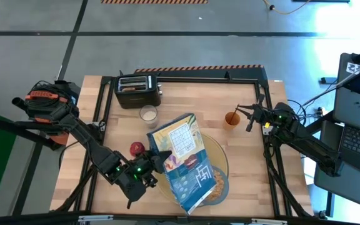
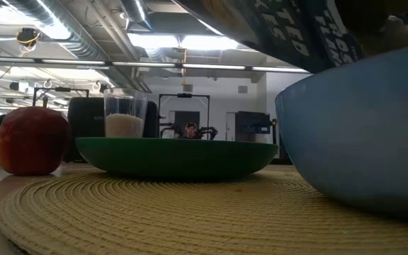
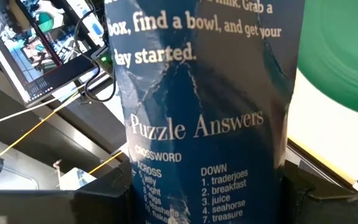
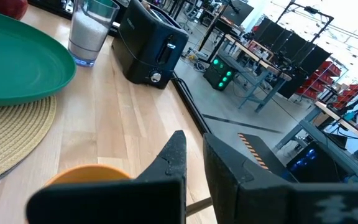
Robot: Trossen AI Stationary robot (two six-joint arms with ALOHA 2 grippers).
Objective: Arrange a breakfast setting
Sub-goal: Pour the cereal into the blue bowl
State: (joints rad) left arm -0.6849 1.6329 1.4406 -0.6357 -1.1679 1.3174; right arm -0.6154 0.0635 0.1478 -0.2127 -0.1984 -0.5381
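My left gripper grips the blue cereal box, which is held tilted above the green plate and the blue-grey bowl on the round yellow mat. From above, the box hides most of the plate. Brown cereal shows in the bowl. The red apple sits at the mat's left edge and the milk glass stands behind it. My right gripper is shut on a thin brown stick, just right of the orange drink cup. No toast slice shows plainly. My left gripper pinches the cereal box between its two fingers, one on each broad side, about midway along its length. The fingers come level from the table's left and lie across the box. The box is lifted clear and tilted, its near end over the bowl.
A black toaster stands at the table's far left, behind the glass. Bare wood lies between the mat and the orange cup and along the right side. A laptop sits off the table's right edge.
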